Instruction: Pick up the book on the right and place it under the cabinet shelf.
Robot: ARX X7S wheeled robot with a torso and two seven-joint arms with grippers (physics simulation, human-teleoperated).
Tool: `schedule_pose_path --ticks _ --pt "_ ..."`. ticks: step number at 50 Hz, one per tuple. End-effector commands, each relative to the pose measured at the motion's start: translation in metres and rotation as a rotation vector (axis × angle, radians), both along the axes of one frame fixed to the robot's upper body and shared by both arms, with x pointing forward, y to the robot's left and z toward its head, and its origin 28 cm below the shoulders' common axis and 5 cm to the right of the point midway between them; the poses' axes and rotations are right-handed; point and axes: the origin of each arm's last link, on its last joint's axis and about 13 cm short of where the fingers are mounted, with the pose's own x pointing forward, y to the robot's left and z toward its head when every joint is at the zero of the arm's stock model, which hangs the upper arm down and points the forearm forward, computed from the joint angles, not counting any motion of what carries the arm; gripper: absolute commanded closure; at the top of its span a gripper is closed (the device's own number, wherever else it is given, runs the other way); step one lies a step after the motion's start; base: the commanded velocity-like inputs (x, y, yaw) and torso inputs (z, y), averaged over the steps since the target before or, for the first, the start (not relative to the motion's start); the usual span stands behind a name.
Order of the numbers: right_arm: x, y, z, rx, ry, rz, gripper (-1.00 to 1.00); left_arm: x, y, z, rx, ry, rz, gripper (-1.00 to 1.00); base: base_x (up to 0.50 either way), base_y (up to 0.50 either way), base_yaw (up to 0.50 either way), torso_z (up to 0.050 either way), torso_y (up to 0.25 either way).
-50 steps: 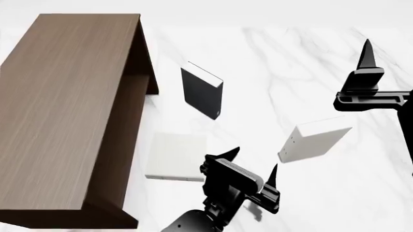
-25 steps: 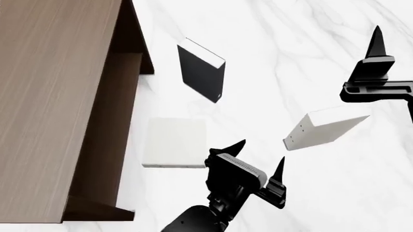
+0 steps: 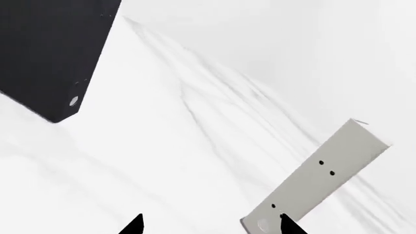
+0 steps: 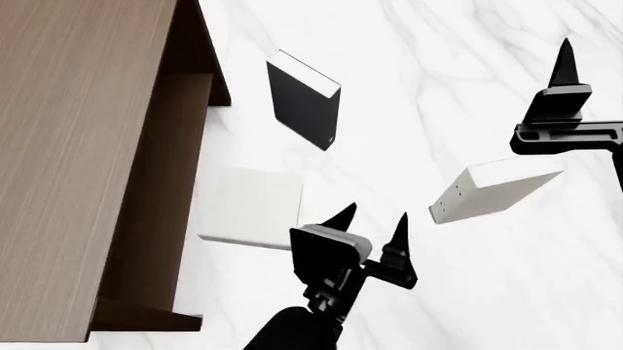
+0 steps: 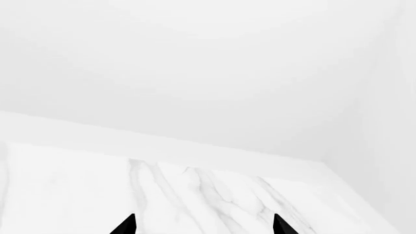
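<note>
The pale grey book (image 4: 250,208) lies flat on the white marble table (image 4: 409,87), close beside the open side of the dark brown cabinet shelf (image 4: 78,146). My left gripper (image 4: 370,219) is open and empty, just right of the book's near corner, and I cannot tell if it touches. In the left wrist view the left gripper (image 3: 211,226) points between the other two books; the pale grey book is out of that view. My right gripper (image 4: 567,87) is open and empty, raised at the far right; its tips (image 5: 202,225) face bare marble.
A black book (image 4: 303,109) stands upright near the cabinet's far corner and shows in the left wrist view (image 3: 46,58). A chunkier off-white book (image 4: 492,191) stands tilted right of my left gripper; its dotted spine (image 3: 318,180) is by one left fingertip.
My left gripper has moved left, toward the pale grey book. The book has shifted a little toward the cabinet and turned slightly. The head view dropped closer earlier on.
</note>
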Motion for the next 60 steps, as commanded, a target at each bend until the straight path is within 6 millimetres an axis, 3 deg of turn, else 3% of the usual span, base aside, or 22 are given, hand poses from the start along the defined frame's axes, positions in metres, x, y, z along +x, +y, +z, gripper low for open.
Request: schedule_pose_path --ticks 1,26,60 --pt "-0.001 0.0 0.0 -0.001 -0.001 0.0 -1.0 0.005 0.015 -0.011 -0.099 0.105 0.198 -1.0 0.0 0.0 0.0 0.0 0.0" --pt "-0.001 0.0 -0.006 0.001 0.018 -0.003 -1.0 0.022 0.026 -0.014 -0.142 0.141 0.309 -1.0 0.0 0.0 0.0 0.0 -0.002" --pt "-0.002 0.003 -0.003 -0.007 0.019 0.007 -1.0 0.036 0.05 -0.013 -0.184 0.163 0.611 -1.0 0.0 0.0 0.0 -0.001 -0.003"
